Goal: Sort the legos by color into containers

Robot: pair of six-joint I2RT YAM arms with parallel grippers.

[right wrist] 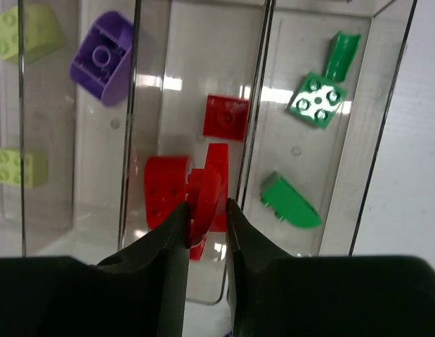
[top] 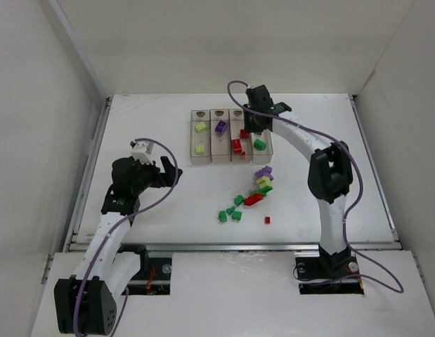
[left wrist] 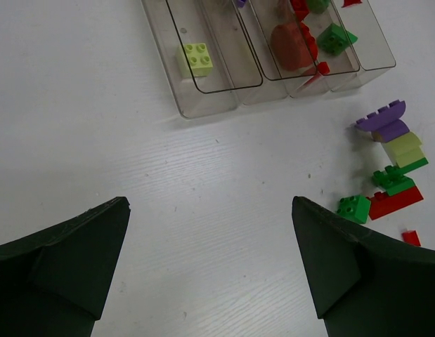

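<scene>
The containers point(top: 221, 149) stand in a row at the table's far middle. My right gripper point(right wrist: 206, 207) hovers over the third bin, shut on a rounded red lego point(right wrist: 207, 188). Below it in that bin lie a red square brick point(right wrist: 225, 117) and a larger red piece point(right wrist: 163, 191). The neighbouring bins hold green legos point(right wrist: 315, 102), a purple one point(right wrist: 101, 49) and pale yellow-green ones point(right wrist: 20, 167). Loose legos point(top: 249, 196) lie in a cluster in front of the bins. My left gripper point(left wrist: 210, 202) is open over bare table, left of that cluster.
The loose cluster holds a purple piece point(left wrist: 384, 121), a pale brick point(left wrist: 403, 149), green bricks point(left wrist: 354, 207) and a red brick point(left wrist: 396, 200). A tiny red piece point(top: 267, 220) lies nearest the front edge. White walls enclose the table on three sides.
</scene>
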